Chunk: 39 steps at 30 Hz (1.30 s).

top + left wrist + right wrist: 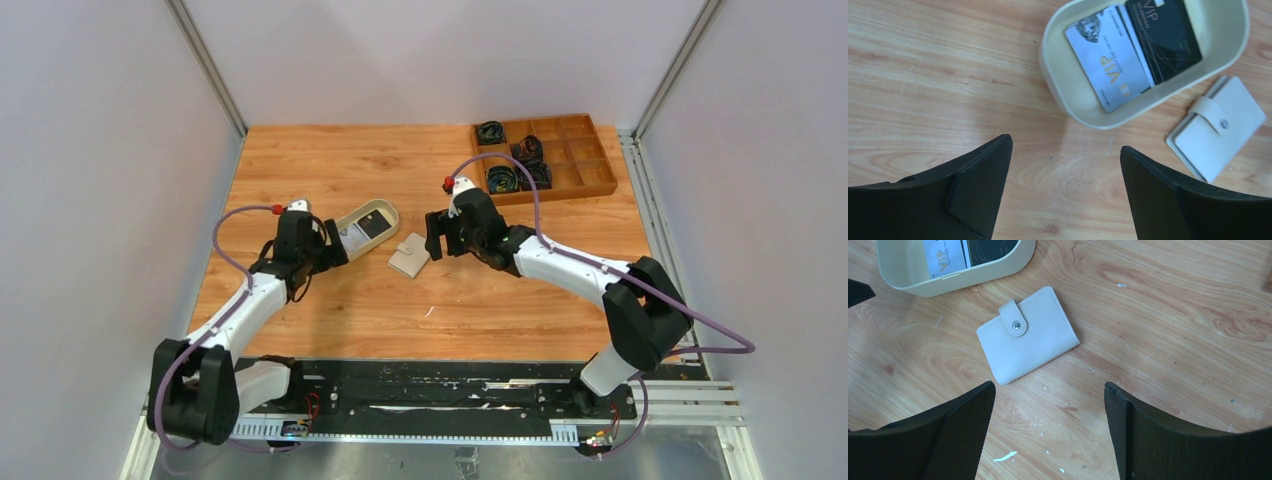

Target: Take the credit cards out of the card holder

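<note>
Gold "VIP" lettering shows on both credit cards, the silver-grey one and the glossy black card; the smaller print is too blurred to read. They lie flat, side by side, in a smooth cream oval tray left of the wooden table's middle. The card holder, a matte cream-beige rectangle with its tab snapped shut by a metal stud, lies just beside the tray, towards the table's centre. The left claw and right claw both gape wide, gripping nothing.
</note>
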Available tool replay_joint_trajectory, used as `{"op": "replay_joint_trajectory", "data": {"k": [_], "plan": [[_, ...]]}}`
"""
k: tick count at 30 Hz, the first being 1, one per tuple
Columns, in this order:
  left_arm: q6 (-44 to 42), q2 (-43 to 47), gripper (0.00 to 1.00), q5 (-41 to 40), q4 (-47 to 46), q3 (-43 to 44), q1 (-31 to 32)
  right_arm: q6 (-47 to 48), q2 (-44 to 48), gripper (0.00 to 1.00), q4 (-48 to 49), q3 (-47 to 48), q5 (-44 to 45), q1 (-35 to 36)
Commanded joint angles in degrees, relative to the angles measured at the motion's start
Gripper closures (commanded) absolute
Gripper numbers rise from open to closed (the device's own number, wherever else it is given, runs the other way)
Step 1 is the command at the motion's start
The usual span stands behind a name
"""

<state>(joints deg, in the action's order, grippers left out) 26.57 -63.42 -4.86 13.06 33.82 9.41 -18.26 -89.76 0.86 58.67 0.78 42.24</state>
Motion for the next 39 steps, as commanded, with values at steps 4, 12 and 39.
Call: {"op": "replay_joint_trajectory", "data": {"k": [4,12,39], "plan": [[2.0,-7.8,0.17,-5.2,-8.7,-0.7,-0.3,-0.3,-0.4,0.17,-1.6,0.6,0.2,0.7],[4.2,-15.7,0.31,-7.4,-12.6,2.6,-0.3,0.9,-0.2,0.17,-1.9,-0.1,0.6,0.7],[12.3,-36.2,0.7,-1.9,-13.8,22.7,1.3,4.7,-3.1,0.17,-3.8,4.5,-5.0,-5.9]]}}
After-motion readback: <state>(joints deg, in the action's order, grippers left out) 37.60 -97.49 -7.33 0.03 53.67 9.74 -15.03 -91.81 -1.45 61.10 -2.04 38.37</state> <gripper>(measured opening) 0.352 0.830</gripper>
